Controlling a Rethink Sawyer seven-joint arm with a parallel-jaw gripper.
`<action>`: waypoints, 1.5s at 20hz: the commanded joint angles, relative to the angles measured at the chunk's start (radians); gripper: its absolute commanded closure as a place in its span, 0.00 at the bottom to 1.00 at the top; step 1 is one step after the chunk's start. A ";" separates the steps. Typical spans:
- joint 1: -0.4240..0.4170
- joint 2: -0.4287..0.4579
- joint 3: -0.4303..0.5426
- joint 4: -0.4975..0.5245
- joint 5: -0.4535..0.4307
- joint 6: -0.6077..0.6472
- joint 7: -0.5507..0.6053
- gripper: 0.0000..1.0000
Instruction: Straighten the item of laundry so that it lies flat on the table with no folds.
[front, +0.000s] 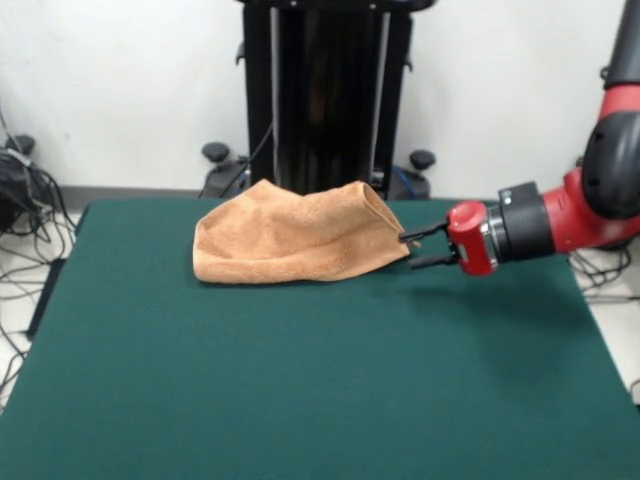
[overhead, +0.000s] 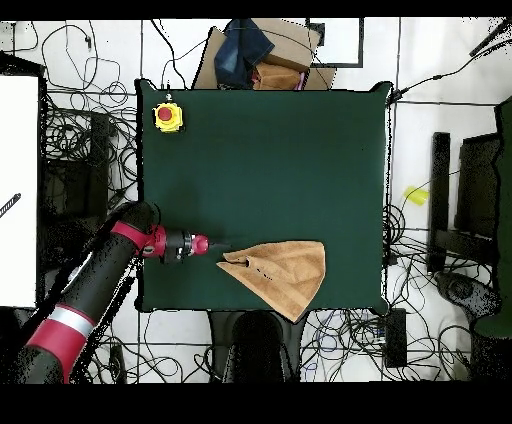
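The item of laundry (front: 295, 235) is a peach-orange towel lying bunched on the far part of the green table (front: 300, 390), with its right side humped up in folds. From overhead the towel (overhead: 285, 272) is a rough triangle close to the table's (overhead: 270, 150) lower edge, and one corner hangs over that edge. My gripper (front: 410, 251) comes in level from the right. It is open, with green table showing between its two black fingers. The upper fingertip overlaps the towel's right edge in the front view. From overhead the gripper (overhead: 222, 247) sits at the towel's left corner.
A yellow box with a red button (overhead: 168, 117) stands on the table's upper-left corner in the overhead view. A cardboard box with dark cloth (overhead: 262, 55) lies just past the upper edge. Cables (front: 20, 205) cover the floor around the table.
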 joint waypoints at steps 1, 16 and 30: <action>0.007 0.046 0.116 -0.060 0.096 0.043 0.365 0.00; 0.029 0.019 0.175 -0.004 0.107 0.094 0.319 0.00; 0.076 -0.030 0.230 0.108 0.068 0.087 0.295 0.00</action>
